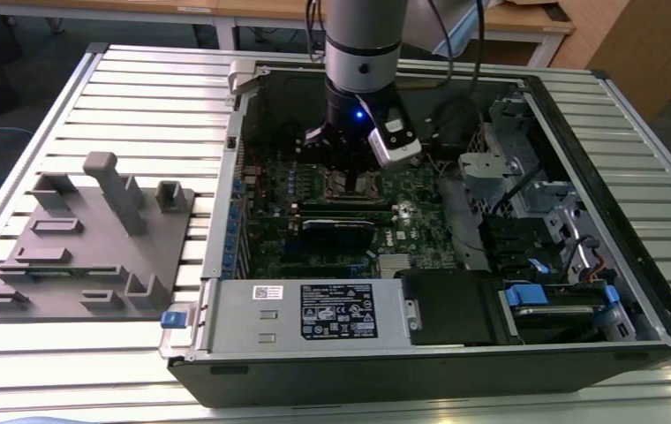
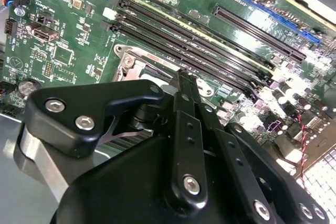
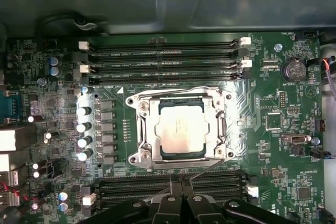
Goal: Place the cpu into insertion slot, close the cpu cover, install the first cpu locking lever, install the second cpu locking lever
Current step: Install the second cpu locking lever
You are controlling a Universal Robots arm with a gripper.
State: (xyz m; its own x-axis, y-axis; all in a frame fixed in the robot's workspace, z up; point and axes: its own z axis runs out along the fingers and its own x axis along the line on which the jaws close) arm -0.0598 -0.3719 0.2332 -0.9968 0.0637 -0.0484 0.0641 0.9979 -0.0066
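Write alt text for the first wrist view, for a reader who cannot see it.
A cpu with a dull silver top sits in the insertion slot on a green motherboard, with the silvery cpu cover closed as a frame around it. Long black memory slots run along two opposite sides of the socket, and the black gripper reaches in near the socket's edge.

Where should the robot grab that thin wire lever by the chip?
Probably at its free end, near the gripper, coming from straight above. The lever is a thin wire lying slantwise between the socket and the memory slots, so there looks to be little room to come in from the sides.
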